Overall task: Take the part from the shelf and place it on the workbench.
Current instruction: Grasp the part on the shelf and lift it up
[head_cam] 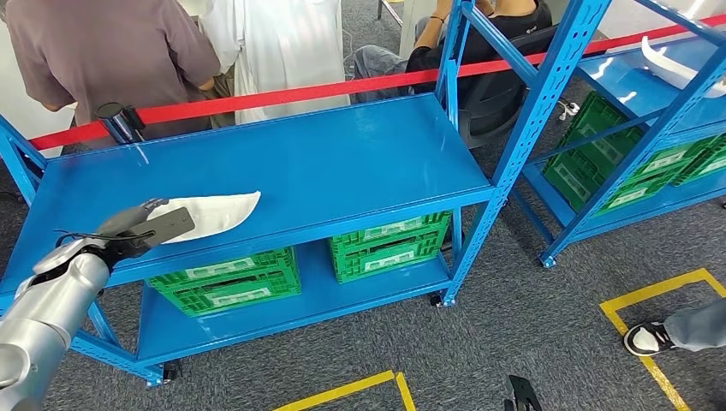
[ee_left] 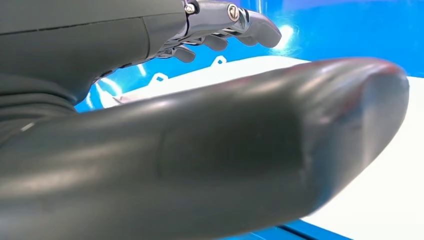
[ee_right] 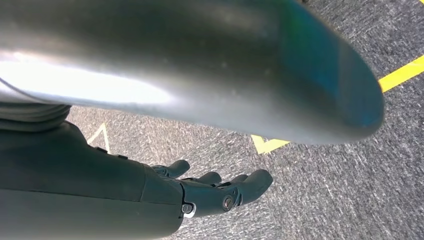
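The white, flat, pointed part (head_cam: 218, 212) lies on the top board of the blue shelf (head_cam: 342, 163), near its front left edge. My left hand (head_cam: 145, 224) reaches over the part's left end, with the thumb (ee_left: 250, 150) on one side and the dark fingers (ee_left: 240, 22) spread above the white surface (ee_left: 380, 190). The fingers stand apart and I see no grip on the part. In the right wrist view my right hand (ee_right: 220, 192) hangs over grey carpet, its fingers loosely extended and holding nothing.
Green crates (head_cam: 227, 278) (head_cam: 389, 244) fill the lower shelf board. A red tape (head_cam: 300, 92) runs behind the shelf, with people beyond it. A second blue shelf (head_cam: 651, 94) at the right carries another white part (head_cam: 676, 64). A person's shoe (head_cam: 651, 336) stands by yellow floor tape.
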Available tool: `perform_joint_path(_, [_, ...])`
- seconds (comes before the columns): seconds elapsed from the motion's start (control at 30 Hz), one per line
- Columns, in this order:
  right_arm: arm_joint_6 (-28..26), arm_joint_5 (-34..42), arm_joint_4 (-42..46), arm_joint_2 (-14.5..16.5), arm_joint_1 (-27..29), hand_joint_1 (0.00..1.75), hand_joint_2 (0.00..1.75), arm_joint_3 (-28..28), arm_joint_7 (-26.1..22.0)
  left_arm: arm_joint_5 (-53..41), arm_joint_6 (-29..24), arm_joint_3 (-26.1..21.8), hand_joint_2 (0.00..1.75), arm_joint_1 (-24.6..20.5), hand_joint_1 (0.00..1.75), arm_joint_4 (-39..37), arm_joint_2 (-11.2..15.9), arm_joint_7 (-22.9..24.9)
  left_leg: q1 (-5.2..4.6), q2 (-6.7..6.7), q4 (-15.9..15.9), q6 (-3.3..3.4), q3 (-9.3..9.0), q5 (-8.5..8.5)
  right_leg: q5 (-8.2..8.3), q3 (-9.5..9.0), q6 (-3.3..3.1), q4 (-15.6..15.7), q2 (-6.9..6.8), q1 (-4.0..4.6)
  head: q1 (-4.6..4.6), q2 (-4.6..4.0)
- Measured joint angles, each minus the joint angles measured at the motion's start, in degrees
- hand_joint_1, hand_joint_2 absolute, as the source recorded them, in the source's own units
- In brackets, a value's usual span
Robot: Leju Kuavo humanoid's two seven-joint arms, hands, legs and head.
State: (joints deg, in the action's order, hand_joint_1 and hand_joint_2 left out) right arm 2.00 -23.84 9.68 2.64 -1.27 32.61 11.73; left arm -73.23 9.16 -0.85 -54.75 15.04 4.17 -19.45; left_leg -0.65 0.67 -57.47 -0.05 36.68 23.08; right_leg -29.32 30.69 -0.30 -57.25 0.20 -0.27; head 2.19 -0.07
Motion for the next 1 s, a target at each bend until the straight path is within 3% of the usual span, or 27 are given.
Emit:
perform_joint_path(0.27, [0.0,-0.1,0.0,0.0,0.0,0.0,0.0,0.0,0.1,0.3,0.0,0.4,0.0,0.2,0.0,0.0,0.0,0.0,0.0,0.0,0.0,0.0,0.0,0.0,0.0,0.0,0.0,0.0,0.0,0.0,0.0,0.0])
perform_joint_path(0.4, [-0.2,-0.2,0.0,0.0,0.0,0.0,0.0,0.0,0.1,1.4,0.5,0.5,1.75,0.3,0.0,0.0,0.0,0.4,0.0,0.0,0.0,0.0,0.0,0.0,0.0,0.0,0.01,0.0,0.0,0.0,0.0,0.0])
perform_joint_path(1.0, [-0.3,-0.3,0.0,0.0,0.0,0.0,0.0,0.8,0.1,4.4,1.8,0.7,1.75,0.8,0.0,0.5,-0.4,-1.1,0.0,0.0,0.0,0.0,-0.01,0.0,-0.01,0.0,0.01,0.0,0.0,-0.01,0.0,0.0])
